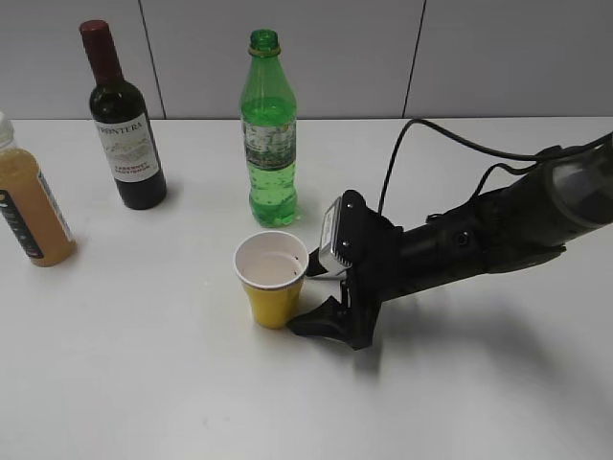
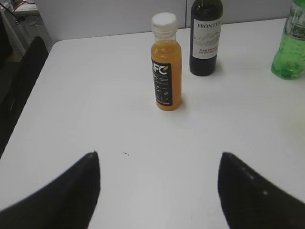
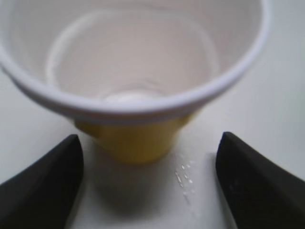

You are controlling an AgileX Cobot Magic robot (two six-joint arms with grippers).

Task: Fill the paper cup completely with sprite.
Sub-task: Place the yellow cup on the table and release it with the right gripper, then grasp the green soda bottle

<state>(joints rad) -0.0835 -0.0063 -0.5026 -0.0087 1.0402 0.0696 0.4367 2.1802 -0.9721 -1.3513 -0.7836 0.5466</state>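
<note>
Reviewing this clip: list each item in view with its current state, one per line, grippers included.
paper cup: upright on the table, some clear liquid inside, not held.
sprite bottle: upright, capped, partly full.
wine bottle: upright, sealed.
juice bottle: upright, white cap on.
right gripper: open, fingers either side of the cup's base.
left gripper: open, empty.
droplets: on table beside cup.

A dark wine bottle with a white label stood upright at ten o'clock on the white table. An orange juice bottle, white-capped, stood at nine o'clock, near it.
</note>
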